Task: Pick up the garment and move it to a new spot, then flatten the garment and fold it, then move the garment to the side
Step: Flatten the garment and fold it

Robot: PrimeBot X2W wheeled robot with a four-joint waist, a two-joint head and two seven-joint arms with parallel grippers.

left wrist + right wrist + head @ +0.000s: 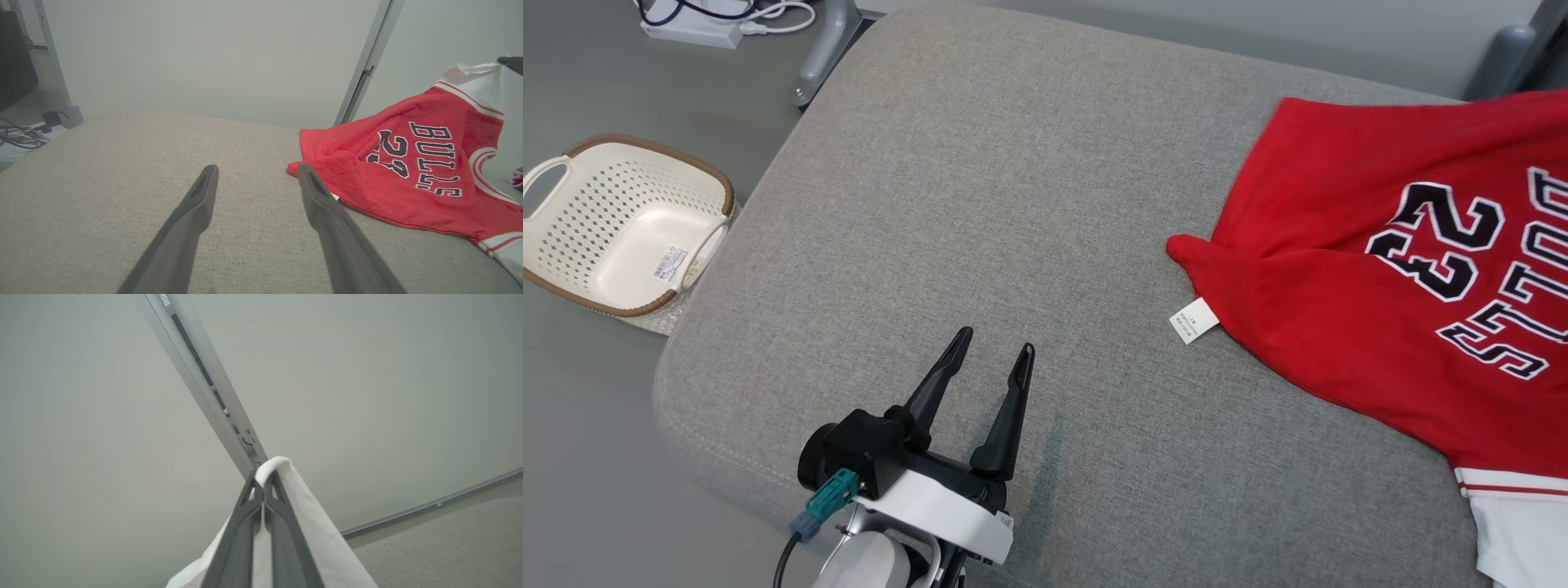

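I see left gripper (997, 340): fingers wide apart, low over bench (980, 163) near corner | right gripper (264, 482): pinched tight on red jersey (1339, 245) white edge, held up.

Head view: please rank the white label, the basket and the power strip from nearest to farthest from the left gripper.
Counting from the left gripper:
1. White label, to its right on the cushion, at the red jersey's edge.
2. Basket, to its left, down on the floor.
3. Power strip, far upper left, on the floor.
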